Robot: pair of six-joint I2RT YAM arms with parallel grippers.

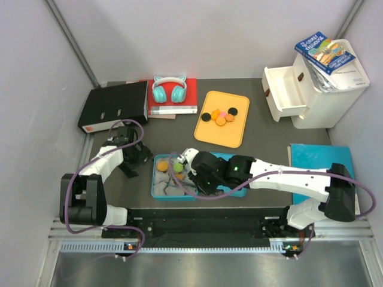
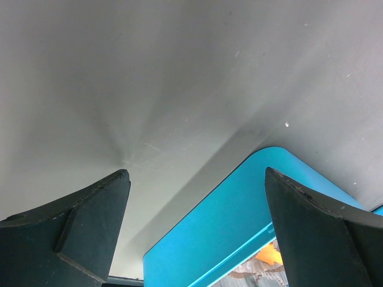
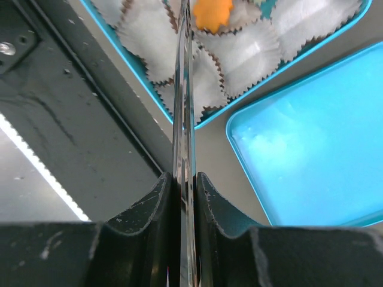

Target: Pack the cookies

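Several cookies (image 1: pixel 220 115), orange, black and one pink, lie on a yellow tray (image 1: pixel 218 134) at the back. A blue box (image 1: pixel 157 192) lined with white paper cups (image 3: pixel 239 54) holds an orange cookie (image 1: pixel 163 164) and a green one (image 1: pixel 177 169). My right gripper (image 3: pixel 184 176) is shut on a thin shiny metal tool (image 3: pixel 183 89), seen edge-on. The tool's tip reaches over an orange cookie (image 3: pixel 214 13) in a cup. In the top view the right gripper (image 1: pixel 194 166) hangs over the box. My left gripper (image 2: pixel 194 173) is open and holds nothing; the blue box's corner (image 2: pixel 239 221) lies below it.
A second flat blue tray (image 3: pixel 311 155) lies beside the box. Behind stand a black binder (image 1: pixel 114 107), a red book with teal headphones (image 1: pixel 169 89), and a white drawer unit (image 1: pixel 317 84) with its drawer pulled out. A blue sheet (image 1: pixel 320 161) lies at right.
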